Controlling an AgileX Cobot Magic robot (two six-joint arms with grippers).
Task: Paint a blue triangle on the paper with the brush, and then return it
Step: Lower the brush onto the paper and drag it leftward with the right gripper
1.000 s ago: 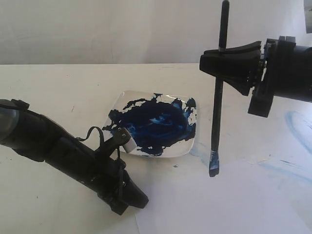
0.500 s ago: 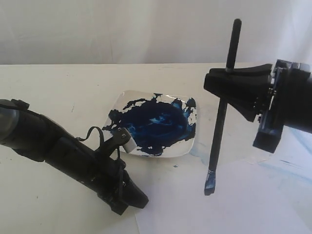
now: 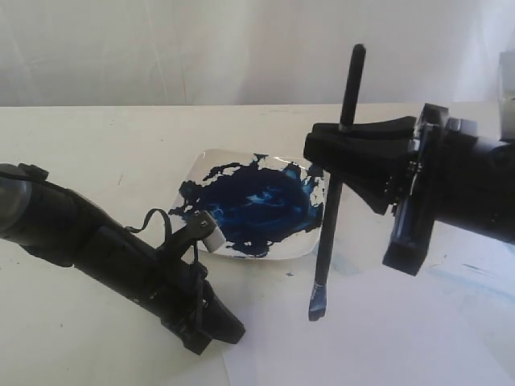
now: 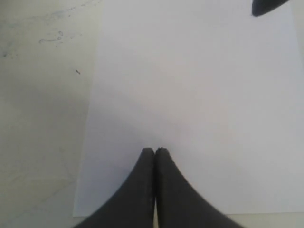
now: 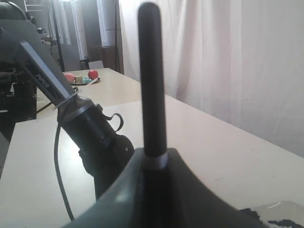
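The left gripper's (image 4: 155,152) black tapered fingers are pressed together with nothing between them, over a plain white rectangular sheet of paper (image 4: 190,95). Beside the sheet lies a cream-white tabletop (image 4: 42,123) with faint grey scuffs. A dark blurred tip (image 4: 266,5) juts in over the sheet.

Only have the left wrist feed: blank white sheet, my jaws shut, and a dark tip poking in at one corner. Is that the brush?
Observer: Yes. The exterior view shows the brush clamped in the right gripper, near upright with the bristles down.
Operator: Touching the sheet?
Observer: Can't tell. The tip is low over the paper, just off a corner of a square white plate.
Operator: Paint on that plate?
Observer: Plenty. Dark blue paint covers most of it.
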